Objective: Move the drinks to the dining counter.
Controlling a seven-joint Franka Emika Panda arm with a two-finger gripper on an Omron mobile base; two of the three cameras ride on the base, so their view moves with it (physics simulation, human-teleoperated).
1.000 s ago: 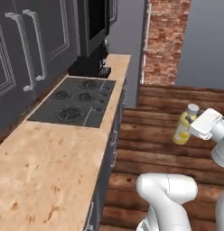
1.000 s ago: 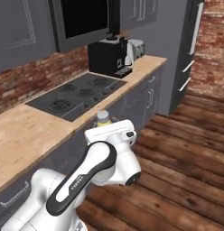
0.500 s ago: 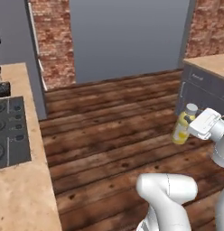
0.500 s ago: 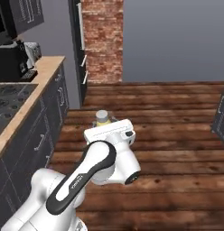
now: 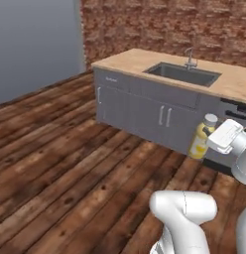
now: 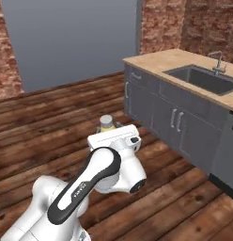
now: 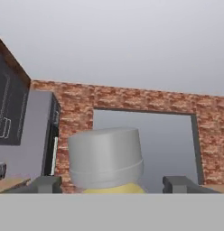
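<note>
The yellow bottle (image 5: 201, 142) with its pale cap hangs upright in the air above the wood floor, and my gripper (image 5: 212, 142) is shut on it from the right. From the right base view, just the cap of the bottle (image 6: 106, 121) pokes up behind the white hand. In the hand view the bottle (image 7: 106, 161) sits between the two dark fingertips (image 7: 45, 184), cap uppermost. The dining counter (image 5: 140, 60) with a light wood top, an inset grey sink and a faucet stands ahead, at the right in the right base view (image 6: 158, 60).
Grey cabinet doors (image 5: 130, 106) with handles front the island. A dark appliance edge (image 5: 238, 110) sits at the far right. Wood floor (image 5: 60, 149) spreads to the left, with a grey wall and a brick wall (image 5: 159, 25) behind.
The whole picture has swung from the stove counter past a brick pillar to the sink island, so the base has turned. The yellow bottle stays in the gripper.
</note>
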